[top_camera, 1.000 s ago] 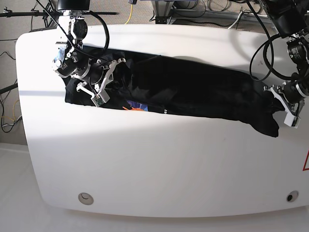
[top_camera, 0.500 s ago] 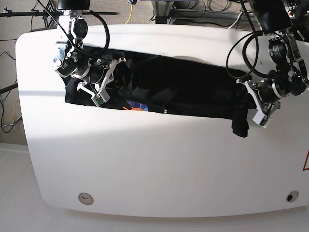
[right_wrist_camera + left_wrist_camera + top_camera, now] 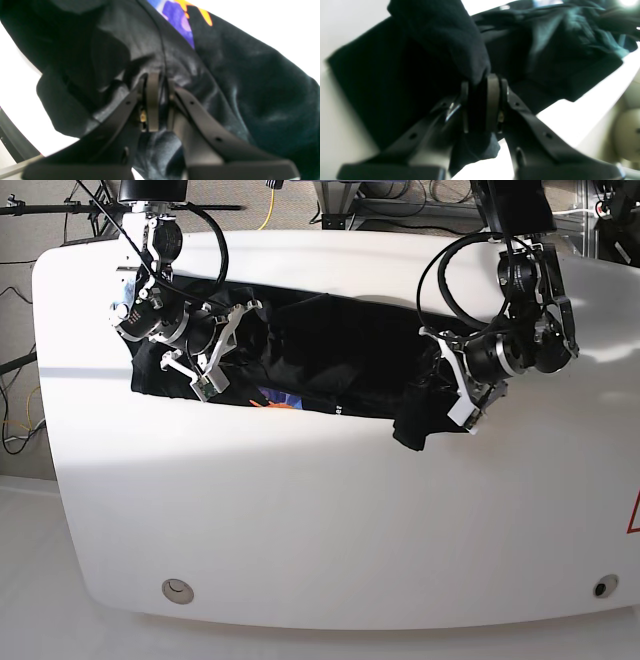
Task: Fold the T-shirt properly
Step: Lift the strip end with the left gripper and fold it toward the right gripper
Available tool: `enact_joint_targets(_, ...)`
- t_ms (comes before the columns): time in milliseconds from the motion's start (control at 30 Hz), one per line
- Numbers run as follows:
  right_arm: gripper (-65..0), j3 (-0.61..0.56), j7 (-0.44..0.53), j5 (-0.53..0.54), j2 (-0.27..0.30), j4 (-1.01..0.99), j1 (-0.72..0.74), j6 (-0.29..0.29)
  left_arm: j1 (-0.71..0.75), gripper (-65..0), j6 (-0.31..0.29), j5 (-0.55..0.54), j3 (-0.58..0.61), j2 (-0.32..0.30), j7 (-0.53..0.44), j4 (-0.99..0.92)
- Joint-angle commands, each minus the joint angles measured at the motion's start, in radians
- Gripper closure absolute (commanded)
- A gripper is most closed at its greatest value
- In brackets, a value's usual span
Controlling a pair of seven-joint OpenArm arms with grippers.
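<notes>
Filling most of the base view is the white table (image 3: 330,520), w/ two small round fittings near its front edge, one left (image 3: 178,590) and one right (image 3: 600,587). Floor and cables show beyond the far edge.

On the far half lies the shirt (image 3: 340,365), black, bunched into a long band running left-right. A bit of the print (image 3: 280,398), orange/blue, peeks out at the near edge, left of center. In the right wrist view the print (image 3: 181,17) shows purple, blue and orange at the top of frame.

Left arm is on the base view's right side, looped black cable above it. Left gripper (image 3: 467,402) is pressed together on a fold of shirt, at the cloth's right end; a clump hangs just beside it over the table. Left wrist view confirms: left gripper (image 3: 482,82) pinches dark cloth between the pads, fabric bulging above and a tail of it drooping below the jaws; the rest of the shirt (image 3: 545,50) spreads behind on the table.

Right arm is on the base view's left. Right gripper (image 3: 215,365) sits at the shirt's left end. Wrist view: right gripper (image 3: 160,82) is clamped on a shirt fold, a seam line running up from between the pads; cloth (image 3: 250,87) is draped all around, blurry up close.
</notes>
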Motion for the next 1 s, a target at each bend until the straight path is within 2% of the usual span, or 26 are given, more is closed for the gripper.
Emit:
enact_joint_targets(0, -3.6, 0.005, 0.020, 0.012, 0.008, 0.019, 0.010, 0.000, -0.018, 0.0, -0.004, -0.025, 0.007, 0.015, -0.018, 0.021)
enact_joint_targets(533, -4.0, 0.002, 0.009, 0.014, 0.008, 0.017, 0.008, 0.005, -0.022, 0.0, -0.004, 0.045, 0.076, 0.120, -0.015, 0.021)
enact_joint_targets(733, -4.1, 0.001, 0.007, 0.014, 0.008, 0.016, 0.009, 0.004, -0.026, 0.0, -0.004, 0.026, 0.077, 0.139, 0.011, 0.014)
enact_joint_targets(967, -4.1, 0.003, 0.003, 0.014, 0.009, 0.018, 0.003, 0.002, -0.035, -0.7, -0.004, -0.049, 0.071, 0.142, 0.074, -0.016)
